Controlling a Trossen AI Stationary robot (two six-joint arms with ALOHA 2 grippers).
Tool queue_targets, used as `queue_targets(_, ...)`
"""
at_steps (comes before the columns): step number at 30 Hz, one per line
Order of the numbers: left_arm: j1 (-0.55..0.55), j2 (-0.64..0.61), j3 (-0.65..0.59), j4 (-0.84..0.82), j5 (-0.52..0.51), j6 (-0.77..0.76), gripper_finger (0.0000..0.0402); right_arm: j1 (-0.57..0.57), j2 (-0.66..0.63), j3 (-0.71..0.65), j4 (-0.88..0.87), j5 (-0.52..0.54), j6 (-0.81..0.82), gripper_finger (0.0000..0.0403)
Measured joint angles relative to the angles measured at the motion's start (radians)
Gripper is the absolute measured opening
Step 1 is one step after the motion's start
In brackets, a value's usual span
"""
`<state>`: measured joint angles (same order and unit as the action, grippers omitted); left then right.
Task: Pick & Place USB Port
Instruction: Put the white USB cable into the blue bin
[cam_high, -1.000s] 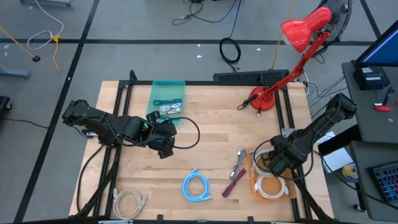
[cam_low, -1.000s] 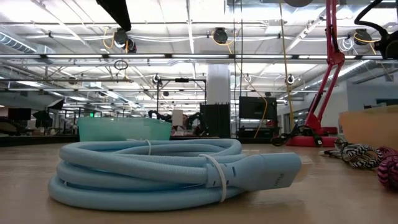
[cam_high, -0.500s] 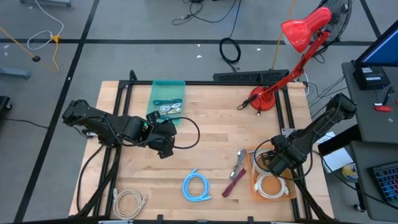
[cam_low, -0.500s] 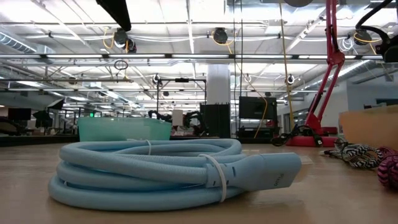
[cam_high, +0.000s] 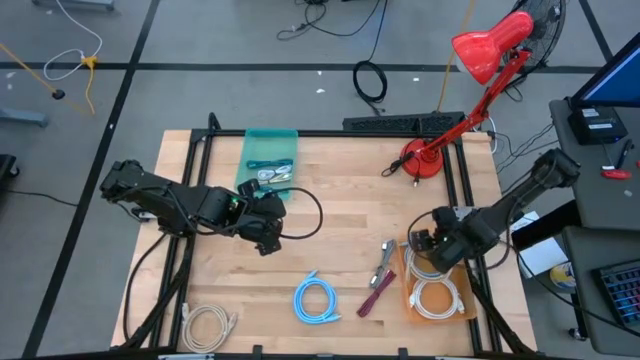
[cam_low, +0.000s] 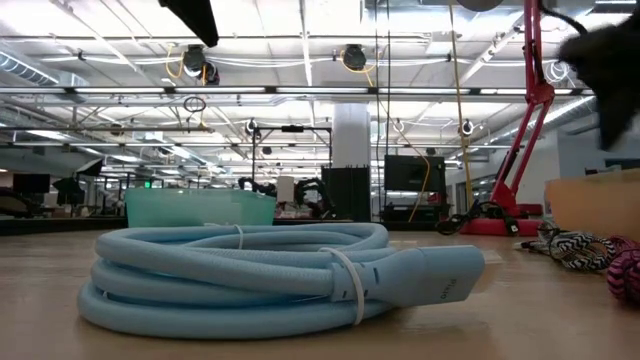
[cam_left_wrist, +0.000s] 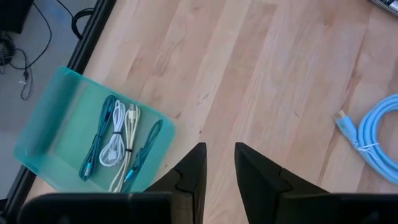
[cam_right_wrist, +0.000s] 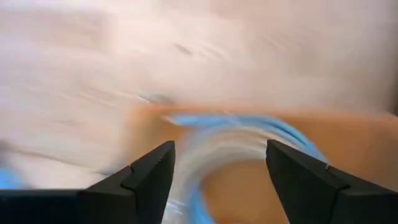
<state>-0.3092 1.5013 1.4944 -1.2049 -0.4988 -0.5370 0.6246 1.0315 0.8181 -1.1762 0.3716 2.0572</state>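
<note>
Right hand (cam_high: 420, 243) sits at about 4 o'clock on the desk (cam_high: 350, 190), over the far-left corner of the orange tray (cam_high: 437, 312). Fingers (cam_right_wrist: 146, 171) are spread wide with nothing between them. Its wrist view is motion-blurred, showing a pale blue-and-white cable coil (cam_right_wrist: 239, 146) below, inside the tray.

Left hand (cam_high: 268, 240) hangs over the desk at roughly 9 o'clock, just short of the teal bin (cam_high: 271, 140), fingers (cam_left_wrist: 193, 171) slightly parted and holding nothing. It looks like it is waiting.

Task items are USB cables. Candidates: the white coil (cam_high: 436, 298) in the tray, the light blue coil (cam_high: 317, 299) at 6 o'clock on bare desk, the beige coil (cam_high: 207, 323) at 7 o'clock, and the striped and maroon cables (cam_high: 381, 280) just left of the tray. The bin already holds a few bundled cables (cam_left_wrist: 118, 146), so it is likely the drop target.

Handling, as judged: the cables are light, limp and springy, and tied coils keep their shape only loosely. Best grip is across the bundled strands at the tie, not the plug end, or the coil dangles and may snag the tray wall. The smooth jacket may slip, so it needs a firm pinch.
</note>
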Motion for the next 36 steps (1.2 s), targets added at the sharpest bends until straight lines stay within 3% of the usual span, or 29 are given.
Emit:
queue_targets(8, 0.000, 0.000, 0.000, 0.025, -0.001, -0.034, 0.0088, -0.099, -0.141, 0.000, 0.290, 0.369, -0.271, 0.0238)
queue_targets(11, 0.007, 0.000, 0.000, 0.058, -0.010, -0.063, 0.0088, -0.152, -0.173, 0.001, 0.431, 0.418, -0.430, 0.0238)
queue_targets(16, 0.033, 0.000, 0.000, 0.146, -0.017, -0.083, 0.0088, -0.246, -0.192, 0.001, 0.717, 0.405, -0.714, 0.0238)
queue_targets(21, 0.070, 0.000, 0.000, 0.253, 0.009, -0.048, 0.0088, -0.340, -0.190, 0.001, 1.051, 0.281, -0.971, 0.0238)
queue_targets(25, 0.111, 0.000, 0.000, 0.303, 0.062, -0.045, 0.0088, -0.421, -0.189, 0.002, 1.209, 0.133, -1.051, 0.0238)
queue_targets(36, 0.186, 0.000, 0.000, 0.305, 0.350, -0.111, 0.0088, -0.701, -0.171, 0.002, 1.189, -0.310, -1.133, 0.0238)
